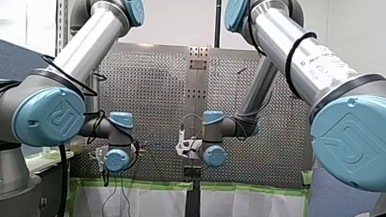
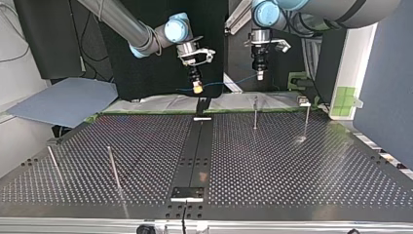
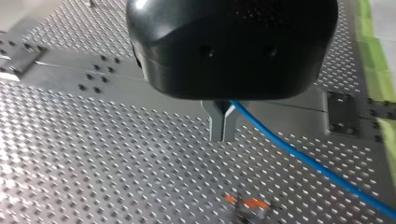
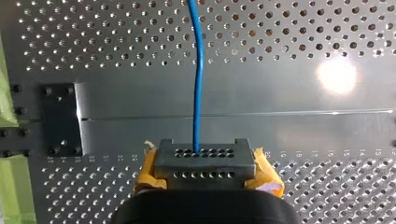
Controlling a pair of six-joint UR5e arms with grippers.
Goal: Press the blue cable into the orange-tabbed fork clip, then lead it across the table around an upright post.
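The blue cable [image 2: 229, 82] hangs taut in the air between my two grippers, above the table's far edge. In the left wrist view my left gripper [image 3: 223, 136] has its metal fingers shut on the cable [image 3: 299, 156], which trails off to one side. Below and ahead of it on the table sits the orange-tabbed clip [image 3: 247, 205], blurred. My right gripper [image 4: 201, 156], with yellow pads [image 4: 266, 176], is shut on the cable [image 4: 198, 84], which runs straight ahead of it. In the top view my right gripper [image 2: 197, 87] is left of my left gripper [image 2: 260, 74].
Thin upright posts stand on the perforated table: two at the top view's far right [image 2: 255, 113] [image 2: 307, 119] and two at its near left [image 2: 113, 168] [image 2: 53, 163]. A dark plate strip [image 2: 199, 151] runs down the middle. Green tape [image 4: 9, 186] lines the table's edge.
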